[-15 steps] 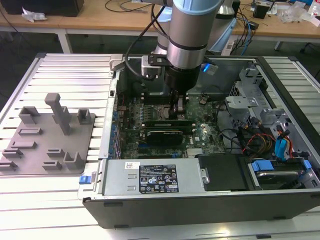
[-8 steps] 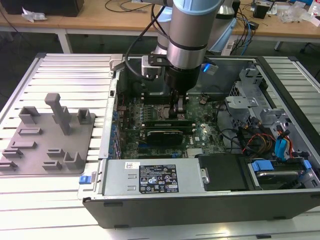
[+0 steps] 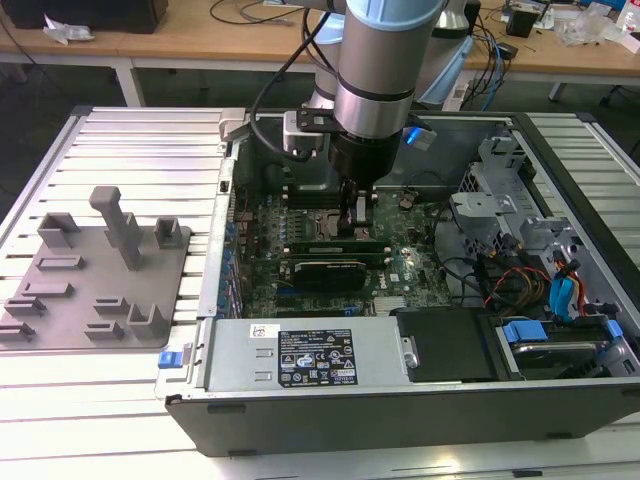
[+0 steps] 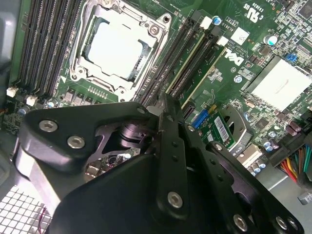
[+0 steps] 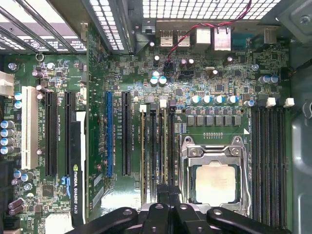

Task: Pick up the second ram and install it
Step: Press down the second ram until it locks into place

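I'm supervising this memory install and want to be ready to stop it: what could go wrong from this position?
1. The end effector sits low over the narrow, tightly packed memory slots; slight misalignment could press a stick onto a slot wall or its neighbour.
2. The open processor socket lies right beside those slots; a sideways slip might strike it.
3. The black cable looping off the arm could snag on the case edge.

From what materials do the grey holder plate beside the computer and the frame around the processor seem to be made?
The grey holder plate with upright blocks looks like matte plastic: uniform dull grey with no glints. The silvery frame around the processor socket seems to be bare metal: it shines and carries round screw heads.
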`<state>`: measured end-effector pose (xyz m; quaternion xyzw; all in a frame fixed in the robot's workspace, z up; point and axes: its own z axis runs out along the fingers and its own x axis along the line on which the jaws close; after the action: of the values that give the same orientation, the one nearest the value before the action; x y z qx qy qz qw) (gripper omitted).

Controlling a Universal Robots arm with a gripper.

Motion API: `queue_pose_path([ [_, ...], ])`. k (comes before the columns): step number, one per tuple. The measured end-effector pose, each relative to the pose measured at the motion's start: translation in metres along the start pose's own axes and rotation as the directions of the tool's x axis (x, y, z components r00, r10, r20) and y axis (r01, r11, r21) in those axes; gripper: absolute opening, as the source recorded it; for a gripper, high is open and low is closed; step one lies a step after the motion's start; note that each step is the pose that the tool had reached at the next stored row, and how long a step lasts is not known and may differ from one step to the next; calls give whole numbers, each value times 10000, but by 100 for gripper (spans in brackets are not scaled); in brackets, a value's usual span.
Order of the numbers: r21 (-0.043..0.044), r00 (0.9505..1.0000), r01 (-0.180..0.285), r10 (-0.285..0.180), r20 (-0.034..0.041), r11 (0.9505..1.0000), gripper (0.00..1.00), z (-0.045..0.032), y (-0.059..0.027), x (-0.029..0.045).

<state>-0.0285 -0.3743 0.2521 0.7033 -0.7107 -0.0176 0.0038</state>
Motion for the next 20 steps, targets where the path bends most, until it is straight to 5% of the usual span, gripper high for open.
queue_pose_path([
  [8, 0, 10000, 1, -1, 10, 10000, 8, 0, -2, 0],
  [15, 1, 10000, 1, -1, 10, 10000, 8, -4, -173, -2],
  [20, 0, 10000, 1, -1, 11, 10000, 8, -6, -371, -4],
])
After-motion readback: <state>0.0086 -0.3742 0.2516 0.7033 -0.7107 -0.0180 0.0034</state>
